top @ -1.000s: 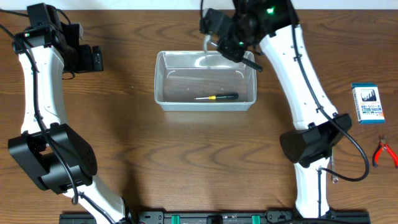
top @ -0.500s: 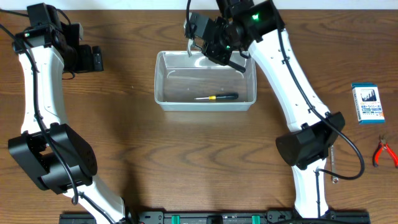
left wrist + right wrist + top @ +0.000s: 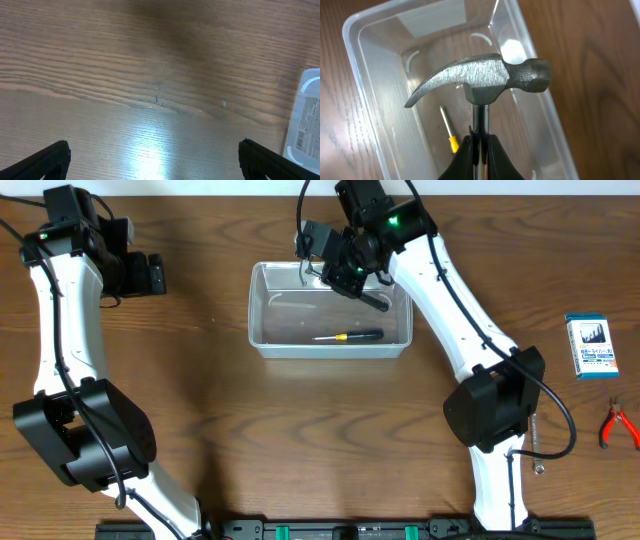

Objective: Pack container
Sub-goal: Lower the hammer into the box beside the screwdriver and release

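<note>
The right end effector, clamped on the hammer, has swung left over the container mid-tabletop, which already holds 1 screwdriver; lowering seems next. The left end effector gapes wide

Left pincer wide, right pincer clamped
</note>
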Available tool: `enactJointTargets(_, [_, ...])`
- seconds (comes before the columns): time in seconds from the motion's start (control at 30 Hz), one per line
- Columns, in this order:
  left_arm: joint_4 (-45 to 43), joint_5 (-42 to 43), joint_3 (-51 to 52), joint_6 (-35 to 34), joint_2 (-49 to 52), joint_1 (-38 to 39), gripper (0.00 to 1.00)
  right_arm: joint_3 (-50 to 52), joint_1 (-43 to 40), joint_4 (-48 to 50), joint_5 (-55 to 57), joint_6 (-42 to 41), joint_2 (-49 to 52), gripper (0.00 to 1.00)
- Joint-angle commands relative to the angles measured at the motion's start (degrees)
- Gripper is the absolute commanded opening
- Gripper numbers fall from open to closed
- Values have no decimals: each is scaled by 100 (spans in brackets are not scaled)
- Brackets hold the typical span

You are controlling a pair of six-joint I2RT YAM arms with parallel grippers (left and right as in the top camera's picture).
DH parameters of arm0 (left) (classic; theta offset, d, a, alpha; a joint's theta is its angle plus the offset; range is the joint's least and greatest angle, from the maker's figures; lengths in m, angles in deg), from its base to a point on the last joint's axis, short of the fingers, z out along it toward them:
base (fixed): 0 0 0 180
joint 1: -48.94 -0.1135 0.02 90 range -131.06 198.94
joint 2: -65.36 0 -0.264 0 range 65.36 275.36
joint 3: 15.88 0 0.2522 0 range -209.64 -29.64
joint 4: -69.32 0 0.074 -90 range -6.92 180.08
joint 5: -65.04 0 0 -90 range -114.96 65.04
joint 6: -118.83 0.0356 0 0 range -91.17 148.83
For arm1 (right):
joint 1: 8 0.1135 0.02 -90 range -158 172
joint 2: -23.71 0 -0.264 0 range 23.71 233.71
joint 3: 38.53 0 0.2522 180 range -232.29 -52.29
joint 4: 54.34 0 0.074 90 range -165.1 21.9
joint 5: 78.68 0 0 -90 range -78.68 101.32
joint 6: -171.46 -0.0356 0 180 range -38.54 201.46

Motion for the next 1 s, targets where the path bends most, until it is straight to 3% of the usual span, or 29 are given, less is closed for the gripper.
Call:
enactJointTargets(0.0, [17,-68,44,55,42,-13,98,236,24,35,-216,-101,-13,1])
enactJointTargets(0.97, [17,-68,42,55,42,-13,98,824,24,227,-251,-195,236,1])
